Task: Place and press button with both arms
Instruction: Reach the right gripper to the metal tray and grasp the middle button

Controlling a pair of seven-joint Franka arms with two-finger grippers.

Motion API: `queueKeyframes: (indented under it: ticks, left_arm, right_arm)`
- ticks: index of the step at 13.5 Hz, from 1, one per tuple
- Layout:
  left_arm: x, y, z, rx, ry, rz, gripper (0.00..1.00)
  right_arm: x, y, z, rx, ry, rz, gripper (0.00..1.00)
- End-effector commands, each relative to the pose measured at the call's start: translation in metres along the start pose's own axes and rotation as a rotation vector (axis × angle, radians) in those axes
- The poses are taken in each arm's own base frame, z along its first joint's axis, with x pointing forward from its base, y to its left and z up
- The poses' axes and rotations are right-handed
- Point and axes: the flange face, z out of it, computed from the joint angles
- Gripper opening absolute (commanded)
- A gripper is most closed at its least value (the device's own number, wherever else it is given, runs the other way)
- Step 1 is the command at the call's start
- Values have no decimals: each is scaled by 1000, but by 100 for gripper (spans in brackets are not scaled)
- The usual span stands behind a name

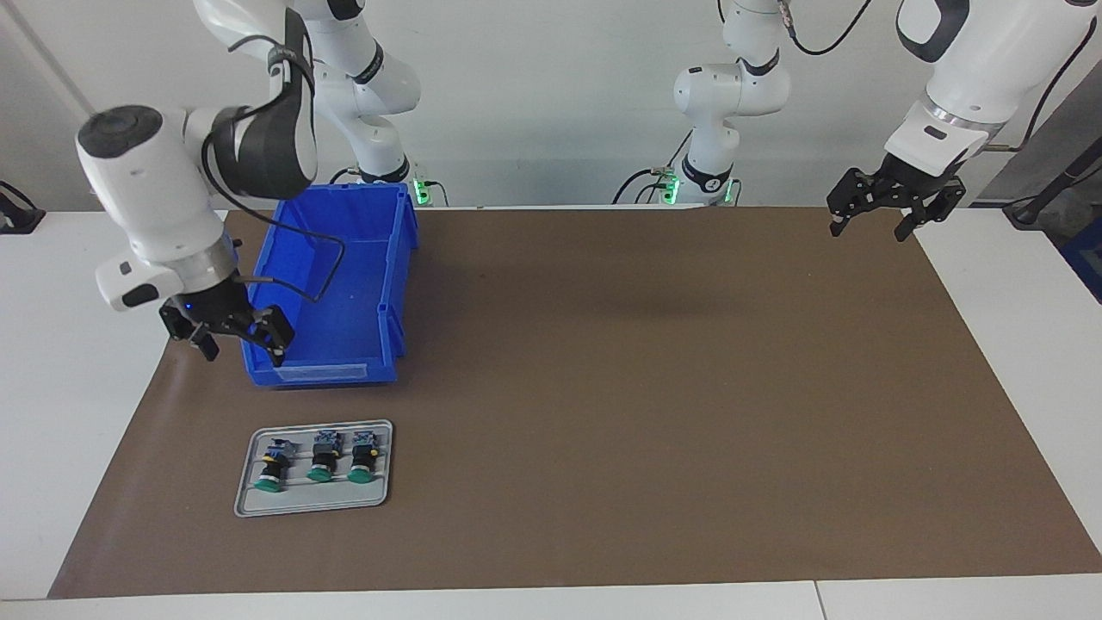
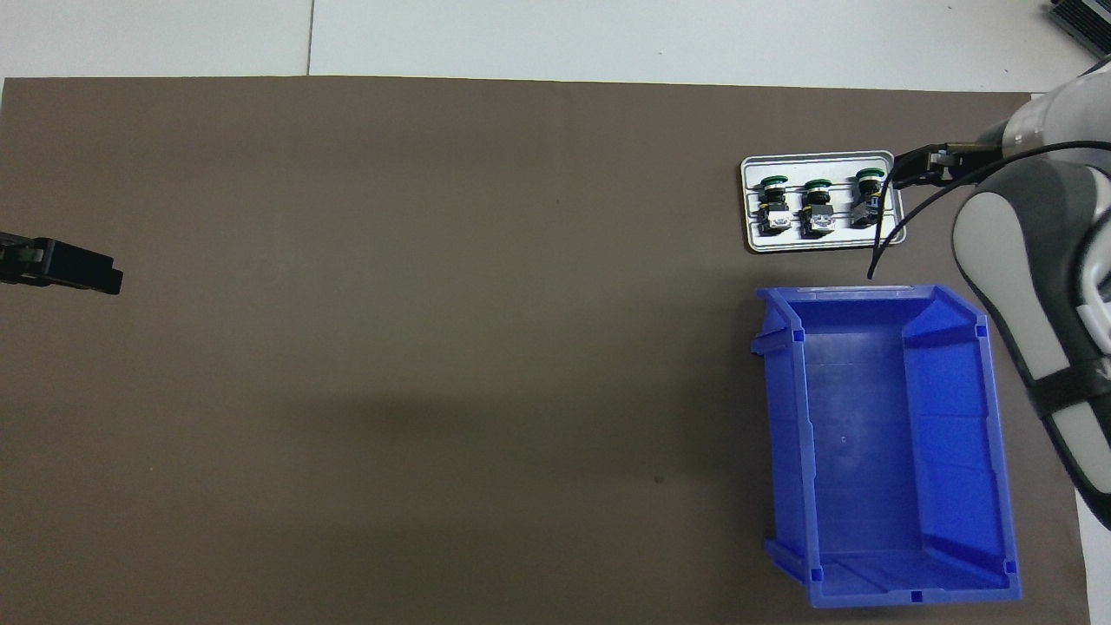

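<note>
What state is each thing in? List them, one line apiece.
Three green-capped buttons: lying on their sides in a row on the tray, untouched.
Grey tray: flat on the mat, farther from the robots than the bin.
Blue bin: upright, empty.
Right gripper: open, empty, raised by the bin's corner.
Left gripper: open, empty, raised over the mat's edge.

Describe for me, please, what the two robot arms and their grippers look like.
Both arms have glossy white rounded shells with dark grey or black joint caps and bands, and a silver ring at each wrist. Black cables loop along them. The right gripper and the left gripper are black, with two fingers on angular linkages; a small blue light shows on the right one's mount. Green lights glow at the arm bases.
</note>
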Motion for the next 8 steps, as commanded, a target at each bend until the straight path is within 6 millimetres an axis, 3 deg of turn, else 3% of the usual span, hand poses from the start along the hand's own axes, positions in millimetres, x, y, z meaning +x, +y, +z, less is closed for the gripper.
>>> queueKeyframes:
  ticks: [1, 4, 8]
  left_arm:
    - [-8, 0, -1, -6, 5, -10, 100]
    - [-8, 0, -1, -6, 5, -13, 100]
    - [-8, 0, -1, -6, 5, -10, 100]
  right_arm:
    - [28, -10, 50, 36, 42, -22, 100]
    - [26, -31, 110, 54, 28, -40, 100]
    - [4, -58, 150, 66, 32, -91, 100]
